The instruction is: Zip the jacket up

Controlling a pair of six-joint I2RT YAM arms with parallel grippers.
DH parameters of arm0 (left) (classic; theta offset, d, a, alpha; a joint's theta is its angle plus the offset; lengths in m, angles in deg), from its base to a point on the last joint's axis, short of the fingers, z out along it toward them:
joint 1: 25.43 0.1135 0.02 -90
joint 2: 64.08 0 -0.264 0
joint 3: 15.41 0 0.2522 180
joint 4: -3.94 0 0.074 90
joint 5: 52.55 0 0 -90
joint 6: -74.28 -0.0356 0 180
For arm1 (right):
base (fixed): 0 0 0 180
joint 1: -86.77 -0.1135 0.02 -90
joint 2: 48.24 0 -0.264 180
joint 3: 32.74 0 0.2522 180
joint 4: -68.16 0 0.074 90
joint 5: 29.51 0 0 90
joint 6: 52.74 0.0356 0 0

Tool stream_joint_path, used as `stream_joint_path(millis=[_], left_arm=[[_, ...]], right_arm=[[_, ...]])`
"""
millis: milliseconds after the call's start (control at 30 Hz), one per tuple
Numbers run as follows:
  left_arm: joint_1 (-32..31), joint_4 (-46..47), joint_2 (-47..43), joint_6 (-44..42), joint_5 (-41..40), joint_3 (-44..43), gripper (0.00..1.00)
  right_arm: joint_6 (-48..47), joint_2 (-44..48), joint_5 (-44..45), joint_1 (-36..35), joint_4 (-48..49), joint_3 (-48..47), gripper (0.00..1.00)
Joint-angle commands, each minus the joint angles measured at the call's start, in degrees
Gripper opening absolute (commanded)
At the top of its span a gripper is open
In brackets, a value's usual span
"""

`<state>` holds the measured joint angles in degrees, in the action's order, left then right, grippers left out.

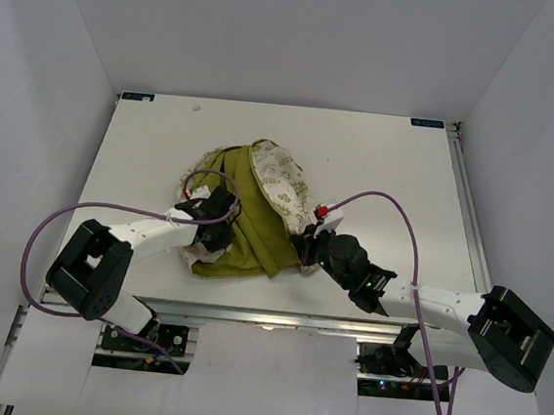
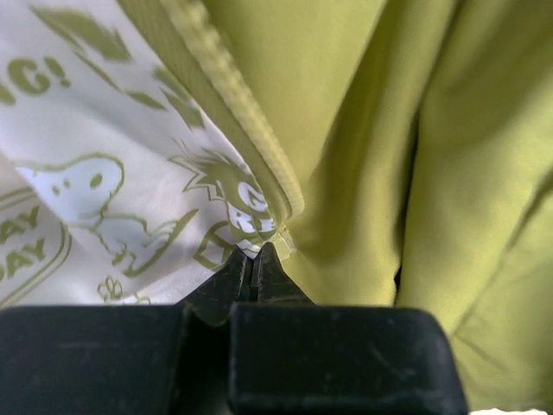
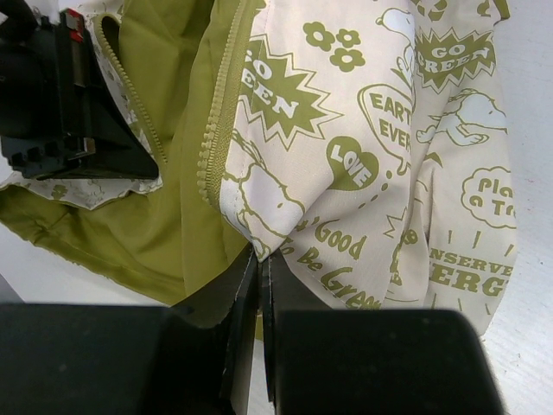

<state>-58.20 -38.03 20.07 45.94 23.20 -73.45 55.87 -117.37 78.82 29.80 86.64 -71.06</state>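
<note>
The small, soft cream-white fabric jacket (image 1: 277, 183), printed with olive-green cartoon dogs, flowers, a heart and slogans, lies open and rumpled at the centre of the white worktop (image 1: 389, 169). Its olive-green lining (image 1: 246, 226) faces up and the olive-green zipper (image 3: 212, 138) is undone. At the jacket's 8 o'clock edge the left tool (image 2: 256, 258) is closed, pinching the lower end of one zipper half. At 4 o'clock the right tool (image 3: 260, 259) is closed on the printed hem.

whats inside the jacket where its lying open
Only its olive-green lining shows inside the jacket, with zipper teeth along the open edge. Its folds hide anything deeper or underneath.
</note>
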Motion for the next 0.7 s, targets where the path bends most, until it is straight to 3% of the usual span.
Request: stream_joint_path(millis=[0,233,433,533,600,633,667], left_arm=[[0.2,-1.3,-7.7,-3.9,-5.1,0.9,0.00],[0.6,-2.6,-12.1,-6.5,-5.1,1.9,0.06],[0.6,-2.1,-11.5,-7.8,-4.1,2.3,0.00],[0.6,-1.8,-11.5,-9.2,-3.7,2.0,0.17],[0.6,-1.6,-11.6,-9.6,-3.2,2.1,0.20],[0.6,-1.4,-11.7,-9.8,-2.8,2.2,0.16],[0.6,-1.1,-11.8,-10.4,-2.5,2.2,0.04]], right_arm=[[-0.9,0.2,0.7,0.2,0.7,-0.8,0.08],[-1.0,-0.5,0.2,0.1,0.5,-1.5,0.08],[-1.2,-0.6,0.3,0.2,0.4,-1.5,0.08],[-1.2,-0.4,0.5,0.1,0.5,-1.4,0.08],[-1.2,-0.5,0.6,0.2,0.5,-1.3,0.08],[-1.2,-0.5,0.7,0.2,0.6,-1.3,0.08],[-1.2,-0.6,0.7,0.2,0.7,-1.3,0.08]])
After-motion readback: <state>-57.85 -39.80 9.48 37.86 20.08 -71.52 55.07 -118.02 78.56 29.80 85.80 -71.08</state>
